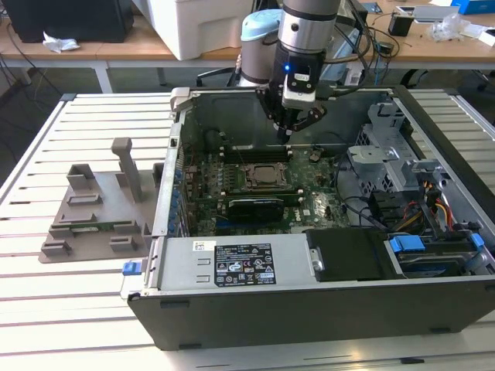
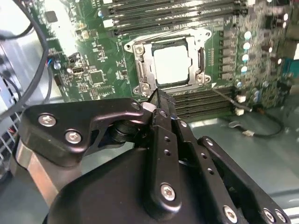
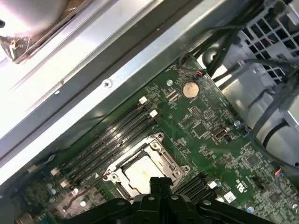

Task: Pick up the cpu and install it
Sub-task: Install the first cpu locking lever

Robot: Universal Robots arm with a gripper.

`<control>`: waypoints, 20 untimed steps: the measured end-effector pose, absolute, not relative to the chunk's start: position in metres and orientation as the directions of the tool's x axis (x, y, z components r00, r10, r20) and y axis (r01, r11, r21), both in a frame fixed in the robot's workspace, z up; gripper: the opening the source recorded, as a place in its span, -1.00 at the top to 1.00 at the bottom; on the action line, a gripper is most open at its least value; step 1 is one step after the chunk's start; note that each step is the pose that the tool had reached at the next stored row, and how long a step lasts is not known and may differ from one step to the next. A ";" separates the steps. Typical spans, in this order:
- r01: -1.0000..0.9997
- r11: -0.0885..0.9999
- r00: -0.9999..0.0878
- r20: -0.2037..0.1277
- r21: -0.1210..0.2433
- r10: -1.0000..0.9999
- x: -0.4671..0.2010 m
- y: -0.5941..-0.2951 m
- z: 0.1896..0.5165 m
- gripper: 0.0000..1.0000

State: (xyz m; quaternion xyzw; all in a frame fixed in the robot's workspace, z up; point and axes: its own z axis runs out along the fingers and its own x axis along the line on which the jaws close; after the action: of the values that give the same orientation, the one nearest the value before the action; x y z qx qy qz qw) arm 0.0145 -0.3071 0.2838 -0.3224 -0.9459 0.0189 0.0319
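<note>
Hovering just above the socket frame (image 2: 140, 70) with gripper (image 1: 288, 137) pinched together, empty. Seated flat inside that frame: the cpu (image 2: 174, 65).

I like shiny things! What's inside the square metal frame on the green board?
A flat, square, silver-grey cpu lies inside the square metal socket frame on the green circuit board. Its top shows through the frame's opening. Whatever is underneath the cpu is covered.

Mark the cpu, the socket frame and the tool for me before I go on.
cpu (image 2: 172, 65): second wrist view, middle of its silver top.
socket frame (image 2: 140, 65): second wrist view, its metal side bar.
tool (image 2: 158, 99): second wrist view, between its fingertips.
</note>
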 end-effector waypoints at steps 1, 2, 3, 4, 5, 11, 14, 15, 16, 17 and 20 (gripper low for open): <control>0.591 0.805 -0.804 0.048 -0.056 0.593 0.015 -0.307 0.284 0.79; 0.577 0.815 -0.814 0.048 -0.056 0.580 0.015 -0.307 0.284 0.79; 0.551 0.833 -0.832 0.048 -0.056 0.553 0.015 -0.307 0.284 0.79; 0.507 0.860 -0.859 0.048 -0.056 0.510 0.015 -0.307 0.284 0.79; 0.489 0.870 -0.869 0.048 -0.056 0.492 0.015 -0.307 0.284 0.79; 0.403 0.914 -0.913 0.048 -0.056 0.405 0.015 -0.307 0.284 0.79; 0.343 0.938 -0.937 0.048 -0.056 0.346 0.015 -0.307 0.284 0.79; 0.321 0.945 -0.945 0.048 -0.056 0.324 0.015 -0.307 0.284 0.79; 0.309 0.949 -0.949 0.048 -0.056 0.312 0.015 -0.307 0.284 0.79; 0.296 0.954 -0.953 0.048 -0.056 0.298 0.015 -0.307 0.284 0.79; 0.226 0.972 -0.972 0.048 -0.056 0.229 0.015 -0.307 0.284 0.79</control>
State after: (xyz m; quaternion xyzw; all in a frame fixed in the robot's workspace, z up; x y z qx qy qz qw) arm 0.0145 -0.3070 0.2837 -0.1147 -0.9927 0.0252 0.0272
